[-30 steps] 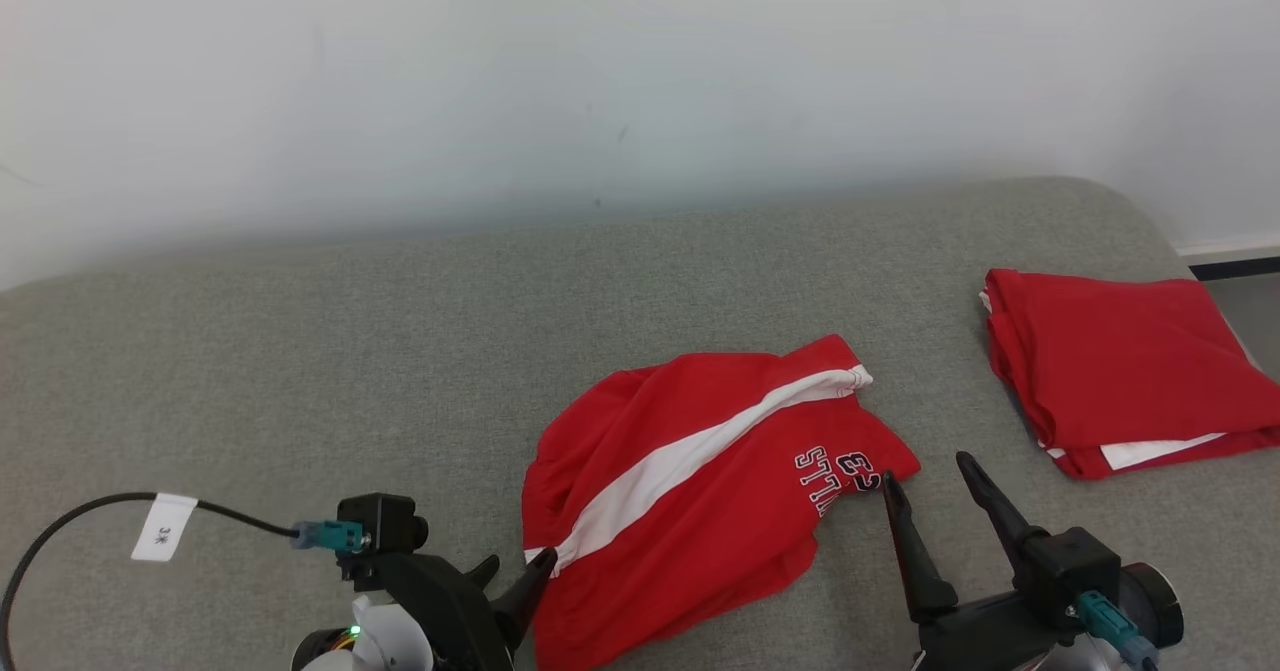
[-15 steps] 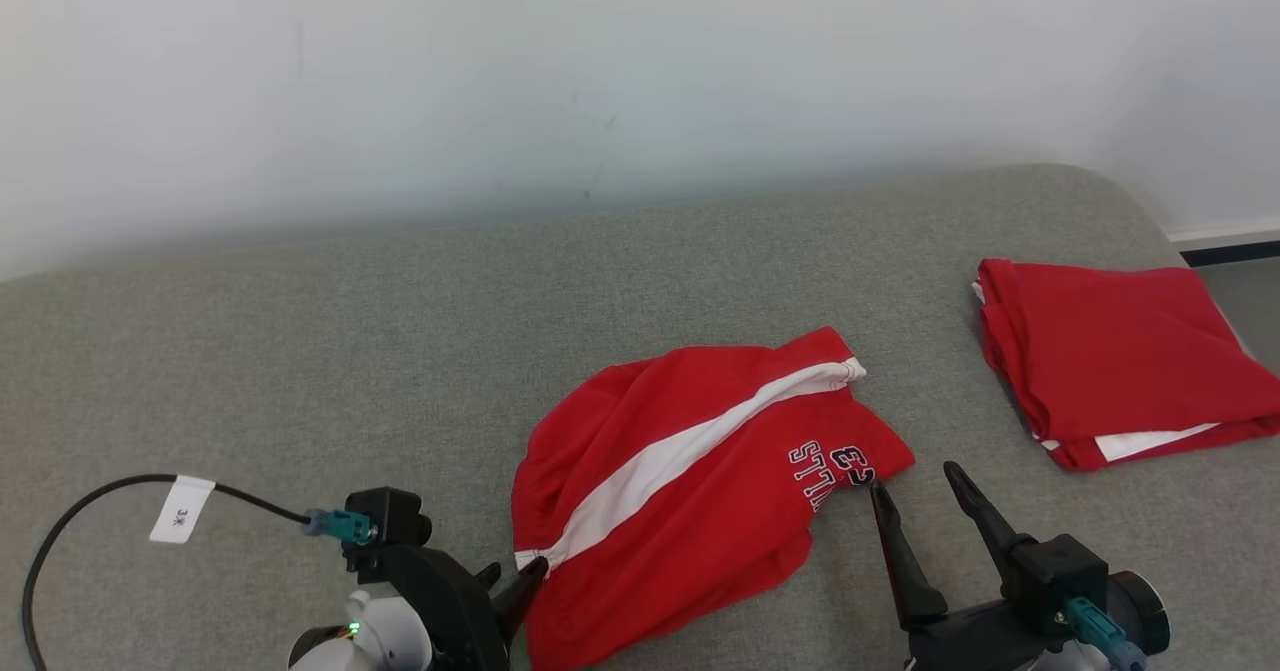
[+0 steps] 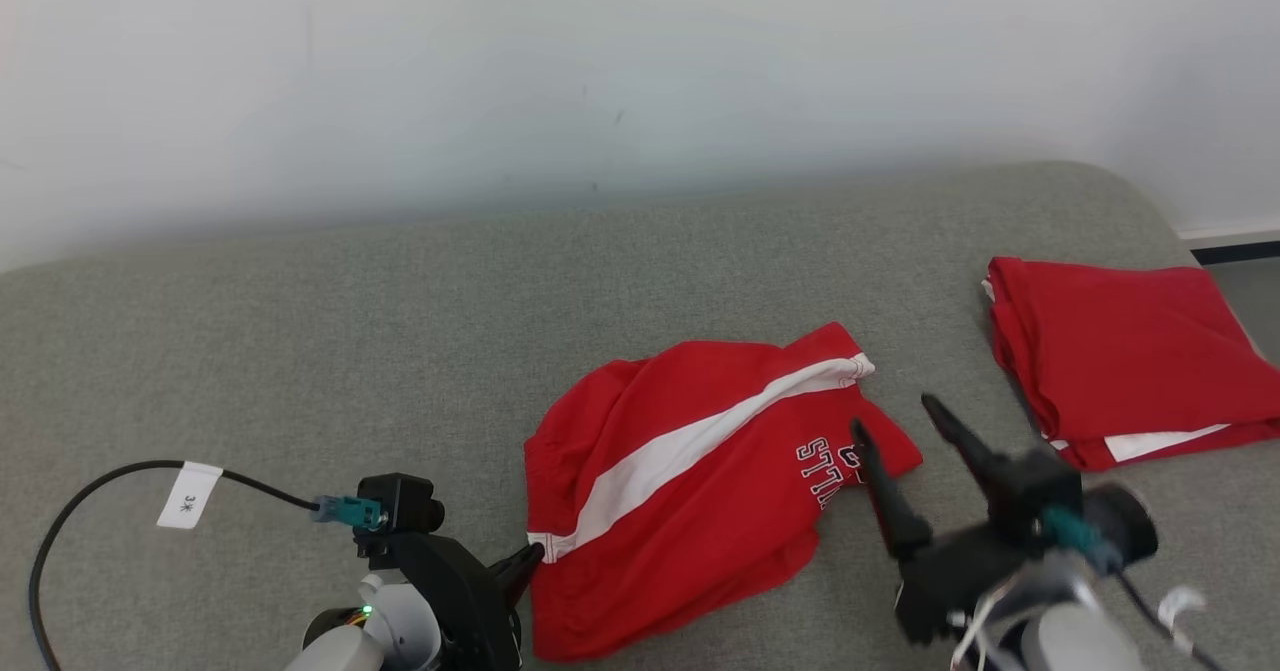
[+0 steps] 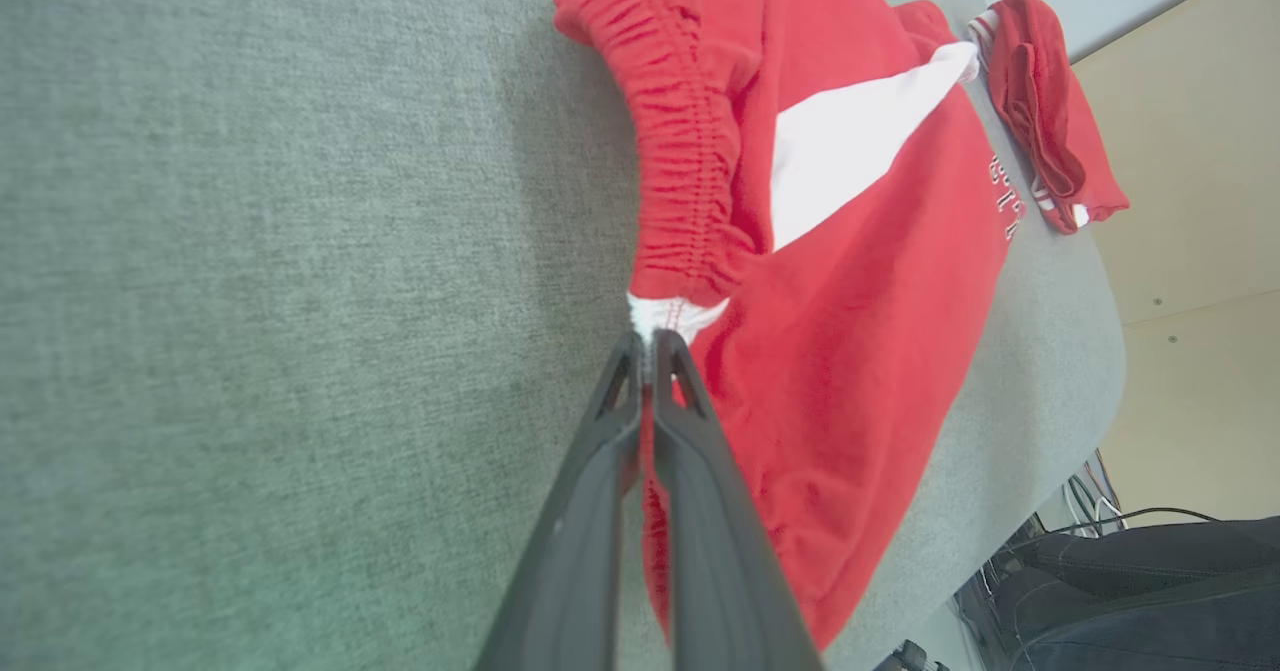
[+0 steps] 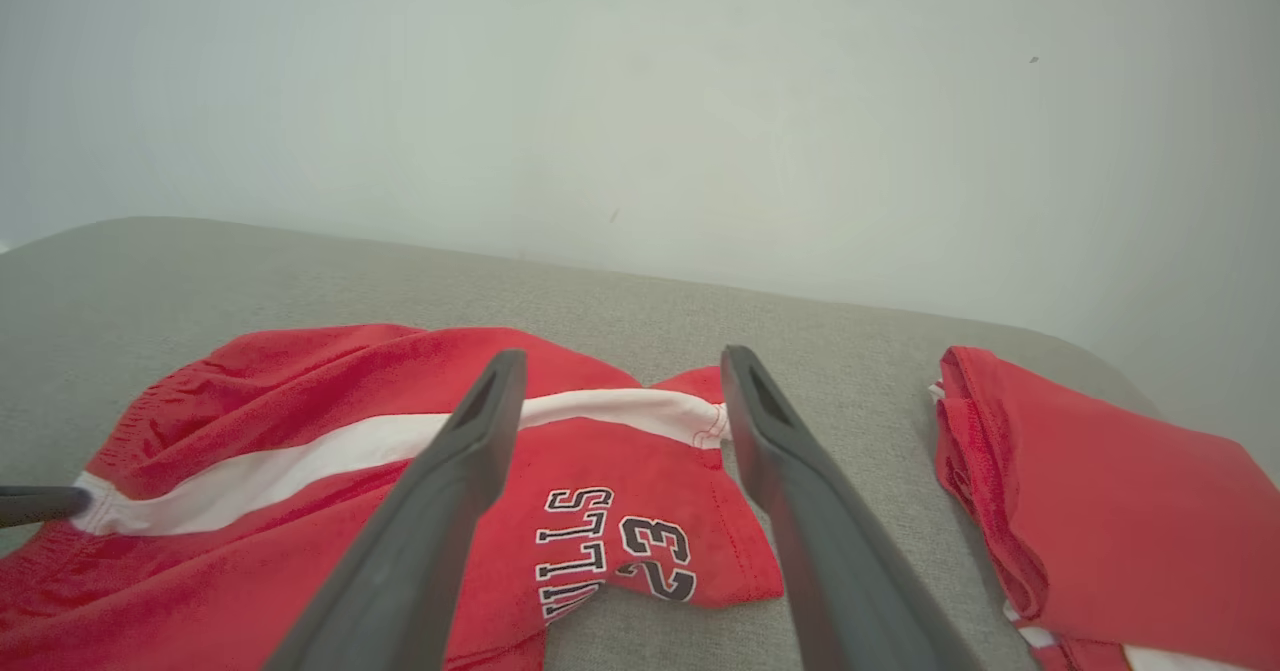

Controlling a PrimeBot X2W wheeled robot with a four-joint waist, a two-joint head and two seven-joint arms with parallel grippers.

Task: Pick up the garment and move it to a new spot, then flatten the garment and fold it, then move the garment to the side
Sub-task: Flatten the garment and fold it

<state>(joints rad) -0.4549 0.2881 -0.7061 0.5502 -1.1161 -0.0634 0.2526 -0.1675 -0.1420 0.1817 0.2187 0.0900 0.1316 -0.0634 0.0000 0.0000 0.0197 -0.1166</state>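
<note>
Left gripper point(image 4: 648, 339) pinches ruched, seemingly elastic waistband point(image 4: 690, 151) of red garment point(image 4: 870, 281).

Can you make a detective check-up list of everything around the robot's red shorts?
Surface: grey padded top, fabric-covered.
Job's things: red shorts with a white stripe, rumpled, not folded.
Clutter: folded red clothes at the right, apart from the shorts.
Grippers: left gripper shut on the shorts' white waistband end; right gripper open, over the numbered leg.
Cables: black cable with a white tag, beside the left arm.
Surroundings: pale wall behind.
</note>
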